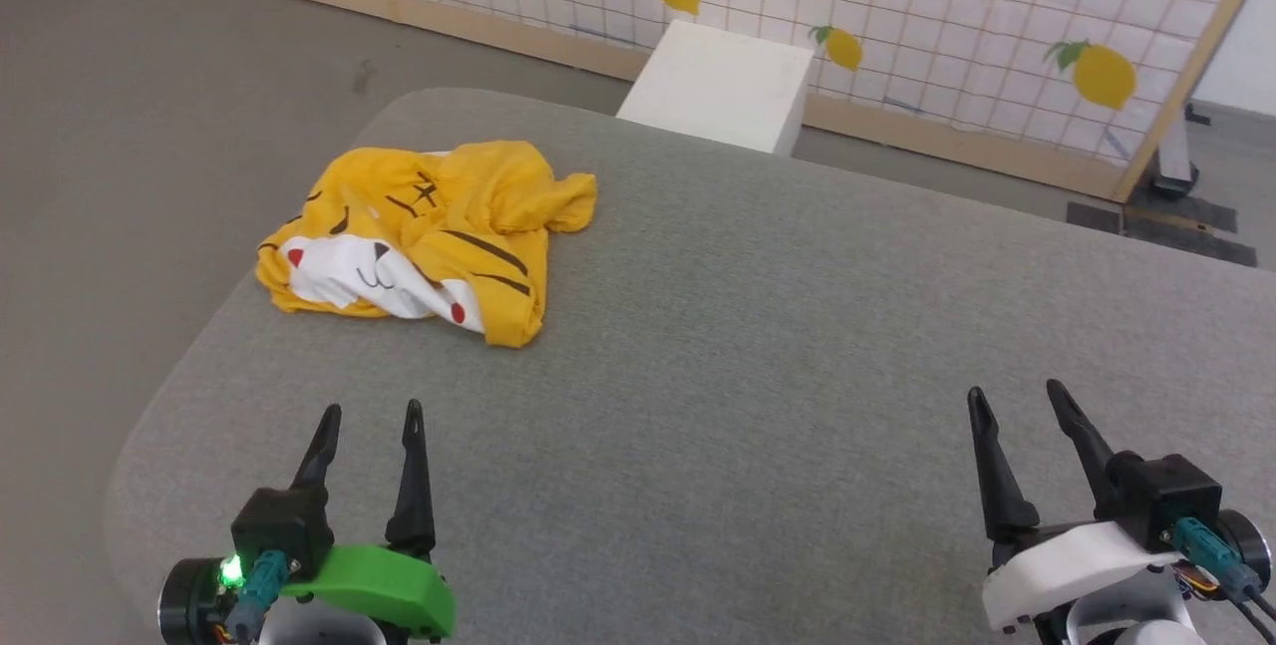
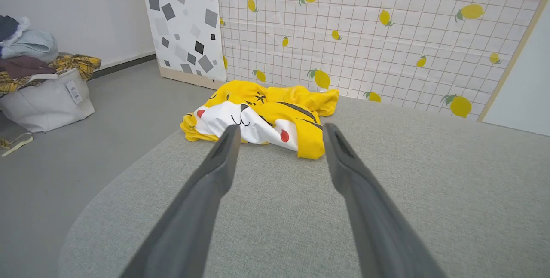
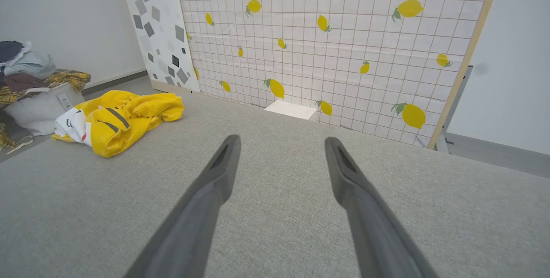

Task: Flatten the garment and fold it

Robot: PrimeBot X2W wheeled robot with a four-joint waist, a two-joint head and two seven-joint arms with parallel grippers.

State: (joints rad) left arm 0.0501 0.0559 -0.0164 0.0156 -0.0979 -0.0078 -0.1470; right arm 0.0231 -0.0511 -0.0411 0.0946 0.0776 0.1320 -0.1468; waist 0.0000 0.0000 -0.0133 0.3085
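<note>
The garment (image 1: 419,241), a bright yellow T-shirt with a tiger face print, lies crumpled in a heap at the far left of the grey table (image 1: 758,346). My left gripper (image 1: 371,413) hovers open near the table's front left, a short way in front of the heap, nothing between its fingers. In the left wrist view the garment (image 2: 262,117) sits just beyond the fingertips (image 2: 231,132). My right gripper (image 1: 1015,396) stands open at the front right, far from the shirt. The right wrist view has the garment (image 3: 116,119) off to the left.
A white box (image 1: 718,82) stands on the floor behind the table, before a lemon-patterned tiled panel (image 1: 897,17). A pale bag heaped with clothes (image 2: 41,93) sits on the floor to the left. The table's rounded left edge (image 1: 150,426) is close to my left gripper.
</note>
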